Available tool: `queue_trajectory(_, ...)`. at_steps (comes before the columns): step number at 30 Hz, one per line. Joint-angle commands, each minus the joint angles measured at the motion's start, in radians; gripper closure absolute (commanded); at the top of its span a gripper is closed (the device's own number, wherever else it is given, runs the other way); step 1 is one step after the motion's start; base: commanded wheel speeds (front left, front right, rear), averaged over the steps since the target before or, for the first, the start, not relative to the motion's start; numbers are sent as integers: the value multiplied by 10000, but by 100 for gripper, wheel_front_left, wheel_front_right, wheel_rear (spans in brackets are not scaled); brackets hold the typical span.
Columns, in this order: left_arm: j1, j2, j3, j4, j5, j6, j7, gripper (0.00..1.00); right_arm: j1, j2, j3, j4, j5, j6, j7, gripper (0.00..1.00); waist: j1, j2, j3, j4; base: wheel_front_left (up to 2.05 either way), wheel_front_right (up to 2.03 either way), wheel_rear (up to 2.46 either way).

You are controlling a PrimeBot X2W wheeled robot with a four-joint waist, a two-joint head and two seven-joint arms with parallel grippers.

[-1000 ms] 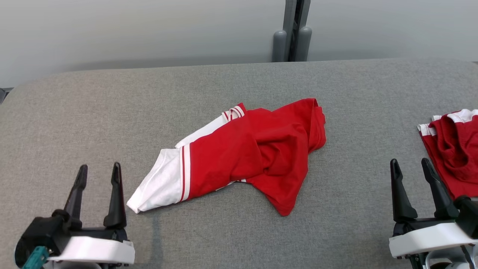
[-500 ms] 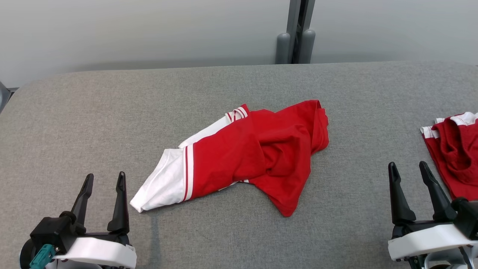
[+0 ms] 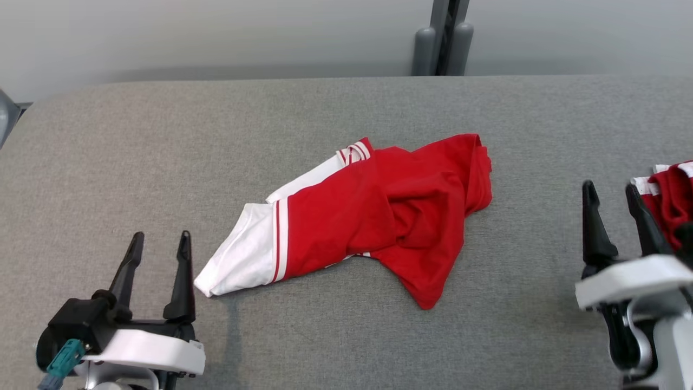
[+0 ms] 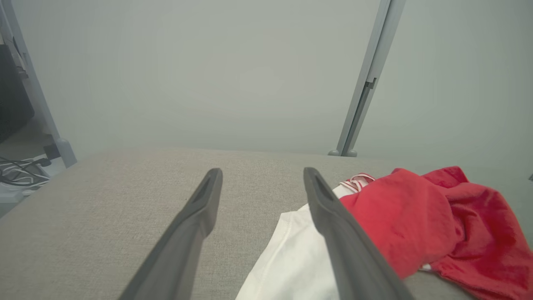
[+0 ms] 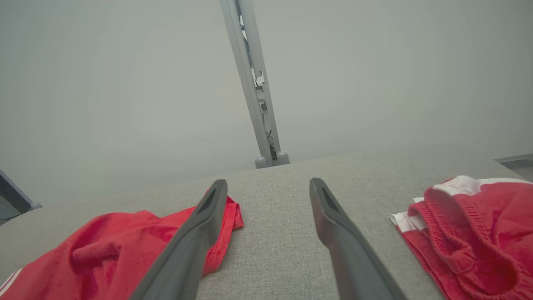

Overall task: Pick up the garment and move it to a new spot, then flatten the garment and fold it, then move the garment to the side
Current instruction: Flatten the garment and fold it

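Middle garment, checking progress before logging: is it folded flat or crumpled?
Crumpled: the middle garment lies bunched in loose wrinkles on the table, its white end sticking out.

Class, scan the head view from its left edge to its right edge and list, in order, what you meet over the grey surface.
left gripper → crumpled red and white garment → right gripper → second red garment, partly behind that gripper at the right edge

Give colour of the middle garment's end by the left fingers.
Garment end: white, red-striped; head view best.
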State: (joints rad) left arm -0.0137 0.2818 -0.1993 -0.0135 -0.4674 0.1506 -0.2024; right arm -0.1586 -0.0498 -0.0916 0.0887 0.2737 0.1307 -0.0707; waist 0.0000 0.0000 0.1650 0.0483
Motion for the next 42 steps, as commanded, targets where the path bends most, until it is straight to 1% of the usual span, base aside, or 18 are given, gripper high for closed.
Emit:
queue_trajectory(1, -183, 12, -58, -33, 15, -54, 23, 0, -501, -111, 28, 363, 150, 2, 207, 0, 0, 0, 172, 132, 0, 0, 0)
queue_trajectory(5, -507, -69, -282, -22, 33, -211, 39, 0, -1995, -551, 498, 1831, 544, 2, 1074, 0, 0, 0, 547, 455, 0, 0, 0)
queue_trajectory(7, -693, -121, -390, 61, 38, -311, 5, 0, -2712, -793, 911, 2591, 755, 2, 1598, 0, 0, 0, 756, 643, 0, 0, 0)
queue_trajectory(13, -1238, -330, -640, 427, -17, -601, -138, 0, -4599, -1269, 2249, 4282, 1355, 2, 2953, 0, 0, 0, 1261, 1128, 0, 0, 0)
queue_trajectory(14, -1364, -392, -675, 549, -33, -660, -211, 0, -5060, -1394, 2607, 4759, 1538, 2, 3439, 0, 0, 0, 1380, 1237, 0, 0, 0)
queue_trajectory(19, -1615, -505, -717, 809, -53, -795, -345, 0, -6014, -1656, 3349, 5617, 1860, 2, 4113, 0, 0, 0, 1628, 1370, 0, 0, 0)
queue_trajectory(20, -1669, -516, -708, 845, -60, -800, -361, 0, -6166, -1719, 3435, 5727, 1887, 2, 4115, 25, 0, 0, 1670, 1378, 0, 0, 0)
queue_trajectory(21, -1702, -529, -699, 886, -63, -834, -373, 0, -6263, -1761, 3515, 5842, 1945, 2, 4113, 100, 0, 0, 1702, 1383, 0, 0, 0)
queue_trajectory(22, -1718, -542, -699, 928, -59, -854, -407, 0, -6333, -1804, 3651, 5940, 1956, 2, 4190, 100, 0, 0, 1728, 1387, 0, 0, 0)
queue_trajectory(25, -1786, -551, -640, 1023, -48, -864, -455, 0, -6537, -1989, 3904, 5836, 1961, 2, 3741, 100, 0, 0, 1775, 1342, 0, 0, 0)
queue_trajectory(27, -1804, -558, -609, 1064, -38, -854, -484, 0, -6532, -2056, 4086, 5609, 1916, 2, 3337, 100, 0, 0, 1775, 1272, 0, 0, 0)
queue_trajectory(29, -1795, -546, -567, 1097, -25, -844, -515, 0, -6383, -2110, 4272, 5133, 1816, 2, 2822, 100, 0, 0, 1735, 1184, 0, 0, 0)
queue_trajectory(33, -1663, -479, -475, 1039, 18, -783, -543, 0, -5693, -2381, 4791, 3683, 1389, 2, 2018, 100, 0, 0, 1619, 943, 0, 0, 0)
queue_trajectory(34, -1663, -479, -475, 1039, 18, -783, -543, 0, -5693, -2381, 4791, 3683, 1389, 2, 2018, 100, 0, 0, 1619, 943, 0, 0, 0)
queue_trajectory(36, -1583, -438, -451, 994, 33, -730, -555, 0, -5166, -2478, 4979, 2781, 1021, 2, 1704, 100, 0, 0, 1552, 819, 0, 0, 0)
queue_trajectory(40, -1400, -348, -421, 890, 42, -673, -535, 0, -3492, -2717, 5166, 898, 64, 2, 1323, 100, 0, 0, 1422, 590, 0, 0, 0)
queue_trajectory(42, -1372, -312, -424, 842, 42, -640, -483, 0, -2529, -2731, 5087, 178, -299, 2, 1246, 100, 0, 0, 1355, 503, 0, 0, 0)
